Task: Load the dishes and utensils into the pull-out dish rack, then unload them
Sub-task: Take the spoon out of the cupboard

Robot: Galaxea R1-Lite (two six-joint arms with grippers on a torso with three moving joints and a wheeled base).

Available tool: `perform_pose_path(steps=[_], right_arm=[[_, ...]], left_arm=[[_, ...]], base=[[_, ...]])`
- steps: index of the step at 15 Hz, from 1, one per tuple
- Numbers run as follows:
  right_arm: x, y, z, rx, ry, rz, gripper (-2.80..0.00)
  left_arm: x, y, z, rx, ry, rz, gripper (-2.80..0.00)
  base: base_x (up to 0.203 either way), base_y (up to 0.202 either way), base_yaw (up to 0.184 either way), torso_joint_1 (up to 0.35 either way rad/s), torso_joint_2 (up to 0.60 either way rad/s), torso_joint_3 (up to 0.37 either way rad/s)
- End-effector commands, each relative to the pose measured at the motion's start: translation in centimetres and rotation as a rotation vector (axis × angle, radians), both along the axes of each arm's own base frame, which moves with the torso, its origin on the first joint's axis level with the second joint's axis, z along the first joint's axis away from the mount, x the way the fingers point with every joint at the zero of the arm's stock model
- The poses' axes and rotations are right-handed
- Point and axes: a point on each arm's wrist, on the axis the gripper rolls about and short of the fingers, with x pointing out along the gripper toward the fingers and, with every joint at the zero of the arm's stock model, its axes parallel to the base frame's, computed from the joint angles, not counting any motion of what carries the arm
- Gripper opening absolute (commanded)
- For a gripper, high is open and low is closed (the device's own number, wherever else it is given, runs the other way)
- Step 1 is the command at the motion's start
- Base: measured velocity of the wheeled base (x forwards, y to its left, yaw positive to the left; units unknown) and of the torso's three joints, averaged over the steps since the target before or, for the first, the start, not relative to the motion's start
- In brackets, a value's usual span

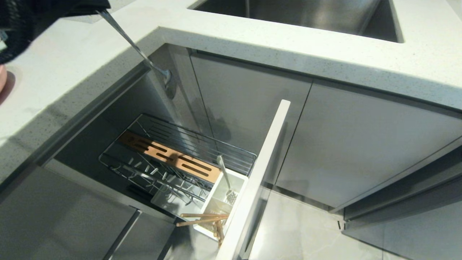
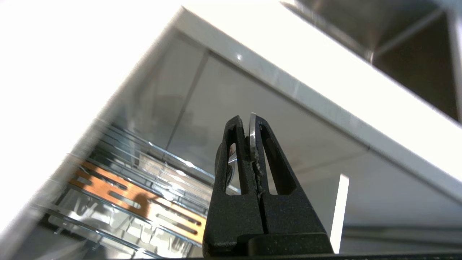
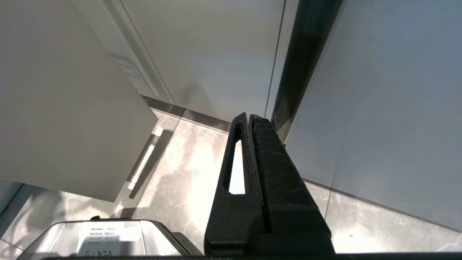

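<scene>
The left gripper point(image 2: 252, 124) is clamped on the thin handle of the silver spoon point(image 2: 252, 137), seen edge-on between its black fingers point(image 2: 234, 159). Beyond it lies the pull-out dish rack point(image 2: 144, 187), its slotted wooden strip point(image 2: 119, 191) among chrome wires, under the white countertop edge point(image 2: 325, 97).

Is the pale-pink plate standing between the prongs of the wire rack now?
No. In the head view the prongs of the dish rack hold no plate; only the caddy at its end holds utensils.
</scene>
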Motion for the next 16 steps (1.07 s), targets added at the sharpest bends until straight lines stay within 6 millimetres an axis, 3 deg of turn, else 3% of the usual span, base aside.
perform_pose_path(steps=[1, 9, 14, 16], right_arm=[[0.0, 0.0, 0.0, 0.000, 0.000, 0.000, -2.80], [0.0, 0.0, 0.0, 0.000, 0.000, 0.000, -2.80], [0.0, 0.0, 0.0, 0.000, 0.000, 0.000, -2.80], [0.0, 0.0, 0.0, 0.000, 0.000, 0.000, -2.80]], left_arm=[[-1.4, 2.2, 1.1, -0.043, -0.043, 0.023, -2.80], [-6.2, 9.2, 4.3, -0.002, -0.288, 0.145, -2.80], [-8.4, 11.9, 4.1, 0.111, -0.357, 0.309, -2.80], [-8.1, 12.0, 3.2, 0.198, -0.347, 0.396, -2.80]], base=[[0.000, 0.000, 0.000, 0.000, 0.00, 0.000], [0.000, 0.000, 0.000, 0.000, 0.00, 0.000], [0.000, 0.000, 0.000, 0.000, 0.00, 0.000], [0.000, 0.000, 0.000, 0.000, 0.00, 0.000]])
